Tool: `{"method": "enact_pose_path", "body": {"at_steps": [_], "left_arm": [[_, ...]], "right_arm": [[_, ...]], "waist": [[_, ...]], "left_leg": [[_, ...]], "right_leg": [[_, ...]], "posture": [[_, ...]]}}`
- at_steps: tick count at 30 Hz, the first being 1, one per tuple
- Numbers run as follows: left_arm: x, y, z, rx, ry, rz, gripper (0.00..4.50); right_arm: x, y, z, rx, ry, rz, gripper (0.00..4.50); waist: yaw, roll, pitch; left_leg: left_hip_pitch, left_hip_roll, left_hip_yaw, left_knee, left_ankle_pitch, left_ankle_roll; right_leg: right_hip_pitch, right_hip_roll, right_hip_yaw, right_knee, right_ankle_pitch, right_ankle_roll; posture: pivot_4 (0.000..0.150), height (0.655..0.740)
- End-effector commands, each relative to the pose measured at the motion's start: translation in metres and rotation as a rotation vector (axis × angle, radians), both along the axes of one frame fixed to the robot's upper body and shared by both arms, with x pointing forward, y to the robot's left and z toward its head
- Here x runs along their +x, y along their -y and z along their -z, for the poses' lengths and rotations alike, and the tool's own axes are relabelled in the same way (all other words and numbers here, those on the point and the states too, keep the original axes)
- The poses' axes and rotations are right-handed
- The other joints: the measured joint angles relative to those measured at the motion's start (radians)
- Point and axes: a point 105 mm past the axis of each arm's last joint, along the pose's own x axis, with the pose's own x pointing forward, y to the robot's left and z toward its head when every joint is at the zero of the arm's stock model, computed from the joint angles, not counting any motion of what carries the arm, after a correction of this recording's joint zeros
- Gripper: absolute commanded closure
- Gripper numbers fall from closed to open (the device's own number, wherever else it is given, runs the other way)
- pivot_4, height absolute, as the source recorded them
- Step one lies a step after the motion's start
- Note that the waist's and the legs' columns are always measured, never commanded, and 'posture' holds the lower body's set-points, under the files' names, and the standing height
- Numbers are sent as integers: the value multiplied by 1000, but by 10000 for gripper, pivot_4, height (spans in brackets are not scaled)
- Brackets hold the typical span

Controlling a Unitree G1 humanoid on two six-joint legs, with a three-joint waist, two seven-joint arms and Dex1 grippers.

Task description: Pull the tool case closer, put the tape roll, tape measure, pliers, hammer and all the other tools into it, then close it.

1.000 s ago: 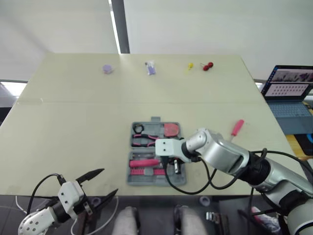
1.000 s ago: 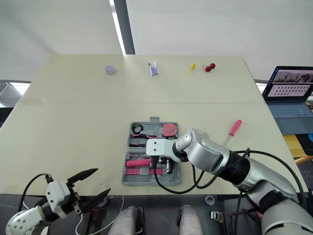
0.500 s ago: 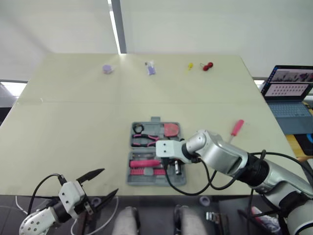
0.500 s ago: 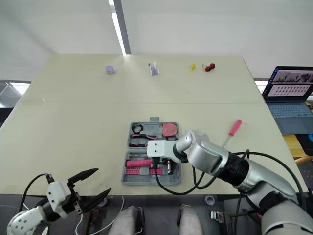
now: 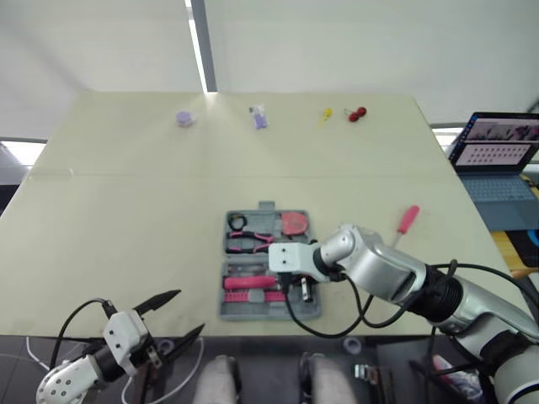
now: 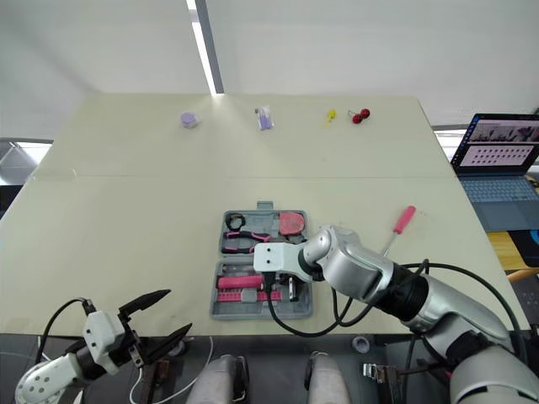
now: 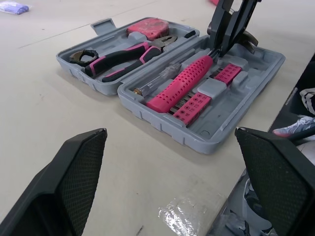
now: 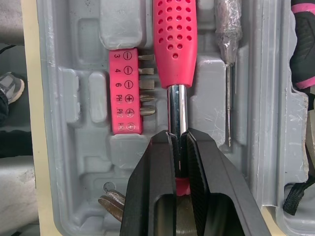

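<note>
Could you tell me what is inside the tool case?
Pliers, tape measure, hammer, bit strips and a clear screwdriver; the right gripper clamps the hammer's shaft, covering most of its head.

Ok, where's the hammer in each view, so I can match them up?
Left eye view: hammer in the tool case's near half, pink handle toward the robot's left.
Right eye view: hammer, same slot.
Left wrist view: hammer between clear screwdriver and bit holder.
Right wrist view: steel shaft clamped in the right tool.
Landmark: pink bit holder beside the handle.

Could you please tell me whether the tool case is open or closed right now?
Open: the tool case lies spread flat, with pliers and hammer visible inside.
</note>
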Motion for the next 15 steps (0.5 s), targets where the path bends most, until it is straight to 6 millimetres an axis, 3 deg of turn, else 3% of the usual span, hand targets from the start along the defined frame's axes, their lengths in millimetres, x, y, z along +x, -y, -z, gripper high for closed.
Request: {"method": "enact_pose_path", "body": {"at_steps": [1, 10, 11, 12, 15], "left_arm": [[0, 0, -3, 16, 25, 5, 0], [0, 1, -2, 16, 25, 5, 0], [0, 1, -2, 17, 25, 5, 0], [0, 1, -2, 17, 25, 5, 0], [1, 2, -2, 16, 25, 5, 0]], "right_arm": [[-2, -6, -7, 26, -1, -28, 44708], [-2, -7, -9, 38, -1, -26, 44708], [-2, -7, -9, 39, -1, -25, 35538], [-2, -6, -9, 39, -1, -25, 32999], [-2, -6, -13, 46, 2, -25, 17515]], "waist": [[0, 0, 0], [0, 0, 0], [0, 0, 0], [0, 0, 0], [0, 0, 0]], "left_leg": [[0, 0, 0, 0, 0, 0], [0, 0, 0, 0, 0, 0], [0, 0, 0, 0, 0, 0], [0, 0, 0, 0, 0, 0], [0, 0, 0, 1, 0, 0]], "right_leg": [[0, 0, 0, 0, 0, 0], [0, 0, 0, 1, 0, 0], [0, 1, 0, 1, 0, 0], [0, 1, 0, 1, 0, 0], [0, 1, 0, 1, 0, 0]], "posture": [[1500, 7400], [1500, 7400], [1500, 7400], [1500, 7400], [1500, 7400]]}}
